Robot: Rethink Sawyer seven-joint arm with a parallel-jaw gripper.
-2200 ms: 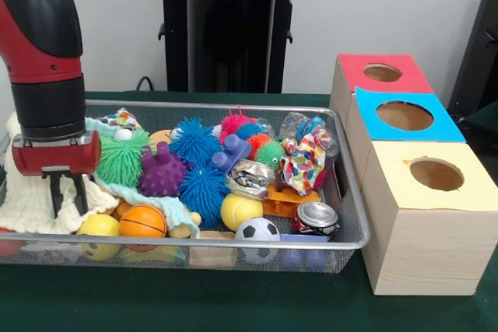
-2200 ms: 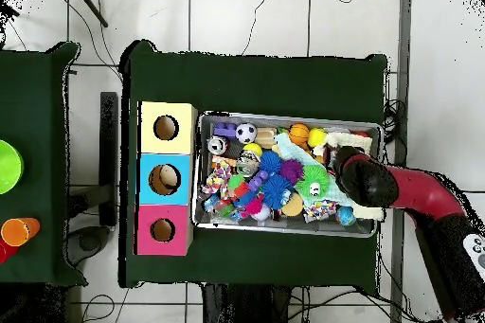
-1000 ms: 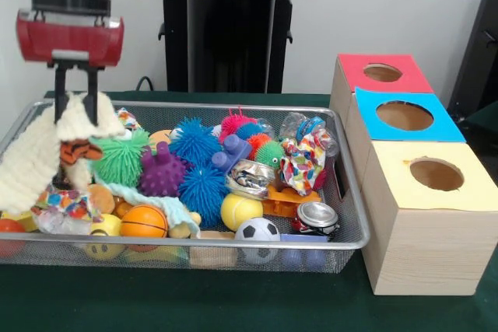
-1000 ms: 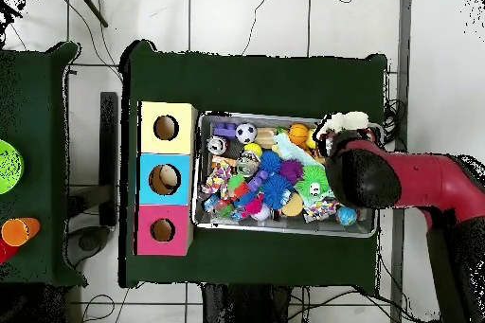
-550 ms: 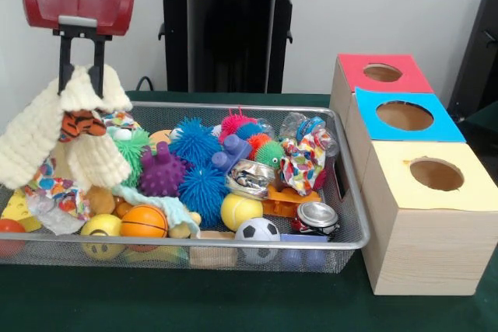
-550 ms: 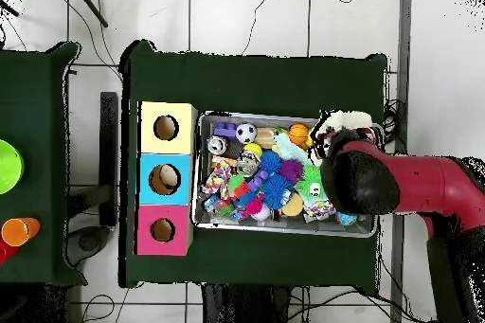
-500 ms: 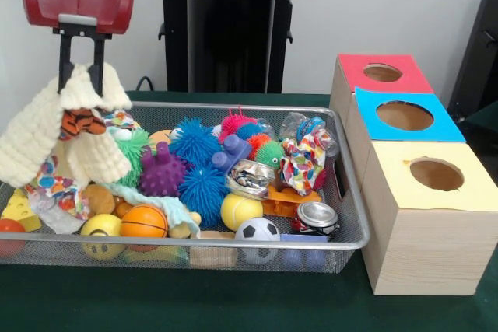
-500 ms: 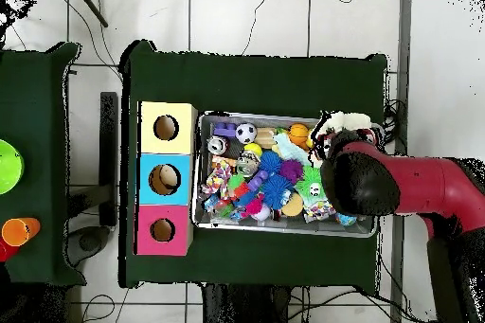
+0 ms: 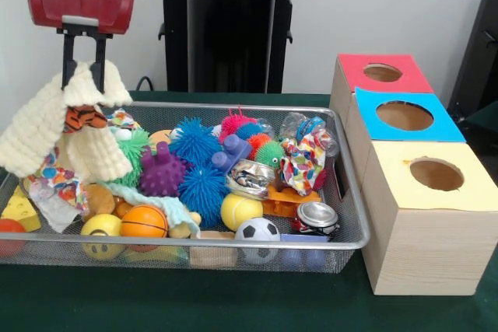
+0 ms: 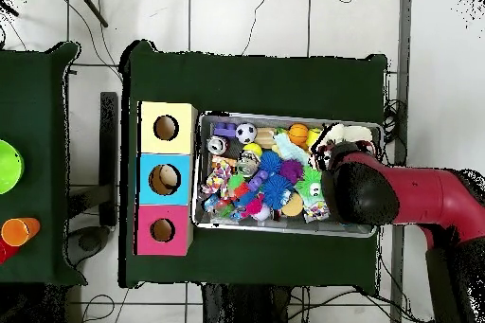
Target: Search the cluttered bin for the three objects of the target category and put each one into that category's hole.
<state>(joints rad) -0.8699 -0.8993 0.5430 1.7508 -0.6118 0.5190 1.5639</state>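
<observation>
Claw (image 9: 84, 83) apparently clamping cream cloth (image 9: 47, 134) aloft

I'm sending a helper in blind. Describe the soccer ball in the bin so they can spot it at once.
Find the wire mesh bin beside the three wooden boxes. Along the bin's front wall in the front view, right of the orange basketball and just below the plain yellow ball, sits the soccer ball. It is the only white ball with black patches.
</observation>
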